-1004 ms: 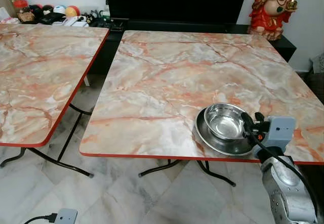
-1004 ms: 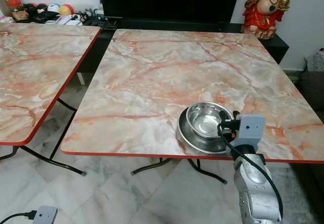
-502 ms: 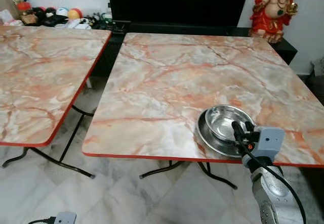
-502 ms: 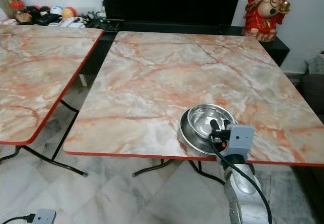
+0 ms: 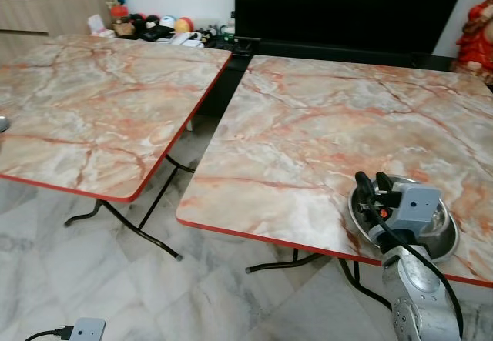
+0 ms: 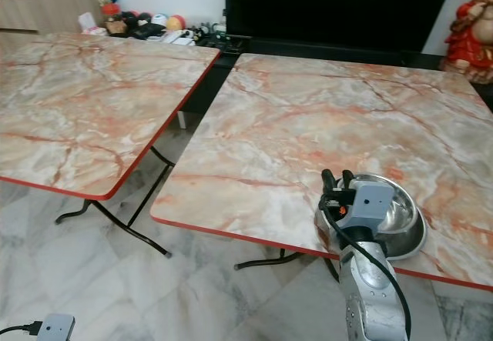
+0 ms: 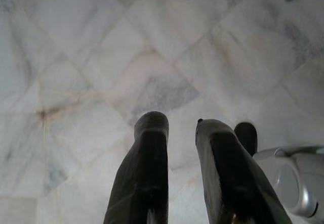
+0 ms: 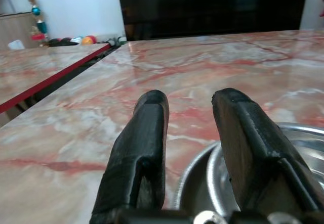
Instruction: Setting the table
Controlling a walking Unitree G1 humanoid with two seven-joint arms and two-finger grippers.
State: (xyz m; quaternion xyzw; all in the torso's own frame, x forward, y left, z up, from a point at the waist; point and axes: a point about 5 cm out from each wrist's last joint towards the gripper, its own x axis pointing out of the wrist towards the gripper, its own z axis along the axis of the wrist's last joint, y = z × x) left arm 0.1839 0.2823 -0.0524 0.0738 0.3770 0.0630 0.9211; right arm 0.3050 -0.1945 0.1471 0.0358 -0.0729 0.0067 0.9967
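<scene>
Two marble-patterned tables (image 5: 323, 133) stand side by side over pale floor tiles (image 7: 101, 57). Near the right table's front edge we see a steel bowl (image 6: 393, 212) nested in a steel plate (image 6: 416, 241). Our right gripper (image 6: 337, 179) hovers over them, fingers apart, empty; our left gripper (image 7: 182, 128) hangs idle, slightly parted.

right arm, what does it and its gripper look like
The right arm is a rounded silver shell with a black cable looping along it. A boxy grey wrist block sits on top. The right gripper has two long, matte black fingers with blunt rounded tips.
</scene>
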